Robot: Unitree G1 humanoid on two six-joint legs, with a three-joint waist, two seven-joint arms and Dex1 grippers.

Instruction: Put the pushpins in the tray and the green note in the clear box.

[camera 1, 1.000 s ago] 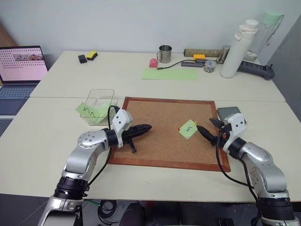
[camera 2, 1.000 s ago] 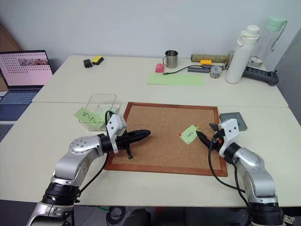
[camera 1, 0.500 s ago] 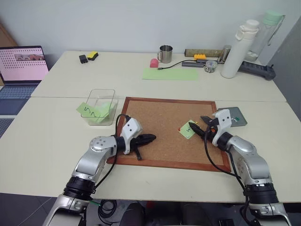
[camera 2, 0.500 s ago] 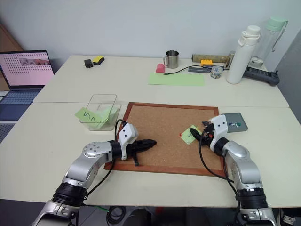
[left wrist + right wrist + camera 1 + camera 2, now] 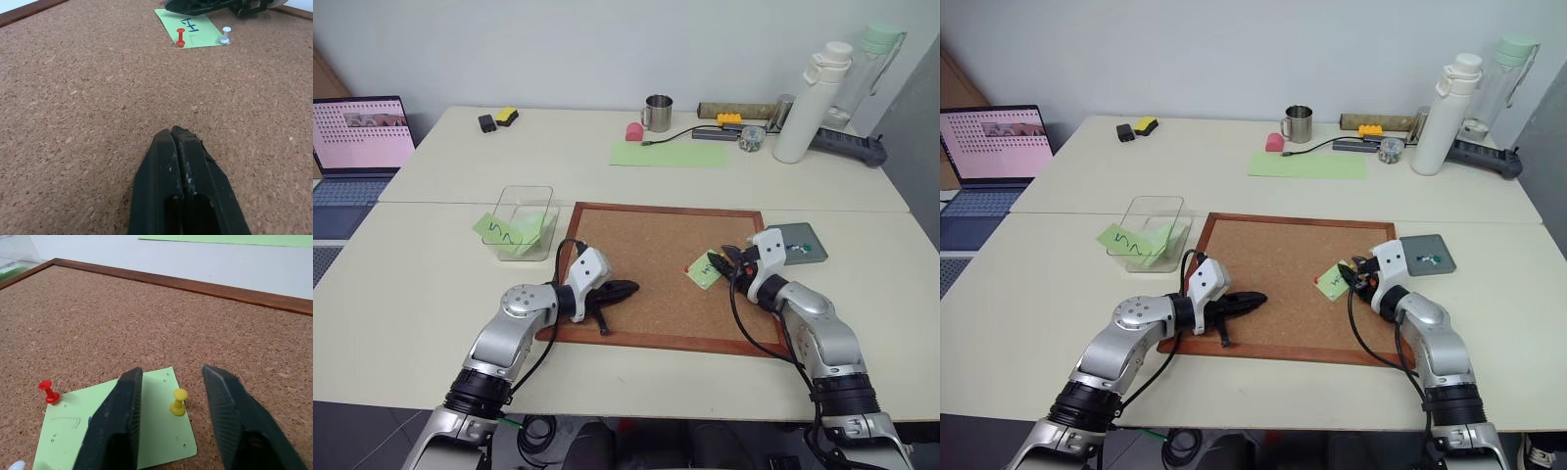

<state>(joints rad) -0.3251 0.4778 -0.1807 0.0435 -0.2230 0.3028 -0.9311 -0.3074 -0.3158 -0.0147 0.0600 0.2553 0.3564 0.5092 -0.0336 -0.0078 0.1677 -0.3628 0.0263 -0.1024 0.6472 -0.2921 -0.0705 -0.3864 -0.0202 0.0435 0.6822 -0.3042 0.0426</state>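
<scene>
Our right hand [image 5: 172,418] stands partly open, fingers astride a yellow pushpin [image 5: 178,401] stuck in the green note [image 5: 117,423], gripping nothing. Our left hand [image 5: 182,193] rests closed and empty over the corkboard [image 5: 73,98].

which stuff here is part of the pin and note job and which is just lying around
Job:
- red pushpin
- yellow pushpin
- white pushpin
- green note
- grey tray
- clear box

Lying about:
- laptop
- metal mug
- white bottle
- large green sheet
</scene>
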